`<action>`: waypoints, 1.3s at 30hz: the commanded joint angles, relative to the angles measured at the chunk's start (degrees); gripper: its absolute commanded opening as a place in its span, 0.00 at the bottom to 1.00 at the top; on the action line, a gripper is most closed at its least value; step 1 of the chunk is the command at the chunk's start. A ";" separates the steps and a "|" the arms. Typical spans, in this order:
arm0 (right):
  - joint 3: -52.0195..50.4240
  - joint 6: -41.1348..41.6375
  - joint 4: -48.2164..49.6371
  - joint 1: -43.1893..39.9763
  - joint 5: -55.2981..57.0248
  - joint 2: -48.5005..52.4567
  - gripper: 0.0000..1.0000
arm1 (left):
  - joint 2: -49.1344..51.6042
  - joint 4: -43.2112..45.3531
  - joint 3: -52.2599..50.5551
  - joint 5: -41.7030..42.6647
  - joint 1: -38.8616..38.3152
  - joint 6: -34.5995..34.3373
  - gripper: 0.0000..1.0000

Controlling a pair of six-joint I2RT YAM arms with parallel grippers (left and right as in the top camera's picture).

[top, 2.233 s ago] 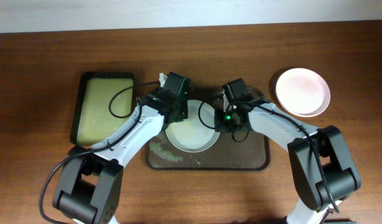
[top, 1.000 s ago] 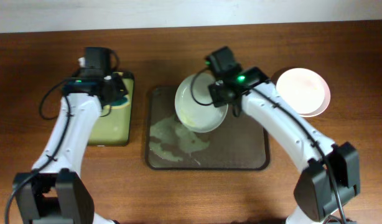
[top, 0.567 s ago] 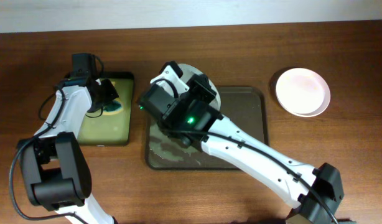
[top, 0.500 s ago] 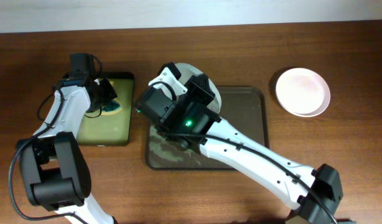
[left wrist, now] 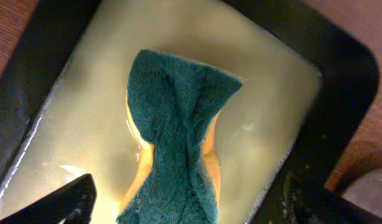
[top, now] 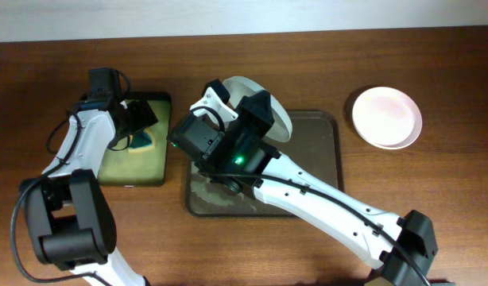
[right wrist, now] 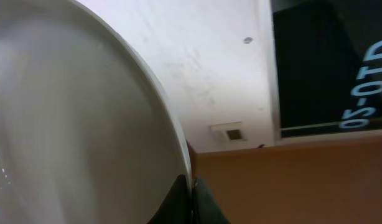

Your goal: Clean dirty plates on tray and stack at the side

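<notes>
The right gripper [right wrist: 190, 200] pinches the rim of a glossy white plate [top: 244, 84], tilted on edge above the middle of the brown tray's far edge; a second plate [top: 387, 117] rests on the table [top: 53, 63] at right. The left gripper [left wrist: 186, 202] hovers, fingers spread, over a green sponge [left wrist: 178, 118] in the black tray [left wrist: 340, 81]. Rigid, likely slick and breakable, the plate wants a firm rim hold.

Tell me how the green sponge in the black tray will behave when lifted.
The sponge is probably soft and floppy: it lies pinched and folded at its waist. Sitting on the black tray's dry yellowish bottom, it is likely light and not drippy.
</notes>
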 commanded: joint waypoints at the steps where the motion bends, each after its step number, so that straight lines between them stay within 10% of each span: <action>1: 1.33 -2.73 0.48 0.31 4.79 -1.60 0.04 | -8.11 -0.33 1.40 0.22 0.35 0.31 1.00; 7: -2.19 6.38 -0.24 -6.23 -30.56 -0.87 0.04 | -10.58 -2.71 1.40 0.22 0.31 0.31 0.99; 13: -0.63 12.66 -1.92 -7.17 -10.08 -4.52 0.04 | -10.60 -2.93 1.40 0.20 0.31 0.31 0.99; 17: -0.98 13.44 -0.81 -9.38 -25.42 -6.99 0.04 | -10.60 -2.93 1.40 0.20 0.31 0.31 0.99; 23: -3.13 26.40 -5.66 -23.96 -41.81 -4.07 0.04 | -10.60 -2.93 1.40 0.20 0.31 0.31 0.99; 32: -4.66 26.56 -2.69 -68.63 -83.87 -3.63 0.04 | -10.60 -2.93 1.40 0.20 0.31 0.31 1.00; 39: -6.47 26.58 -0.90 -86.42 -95.89 8.04 0.04 | -10.58 -2.93 1.40 0.20 0.31 0.31 0.99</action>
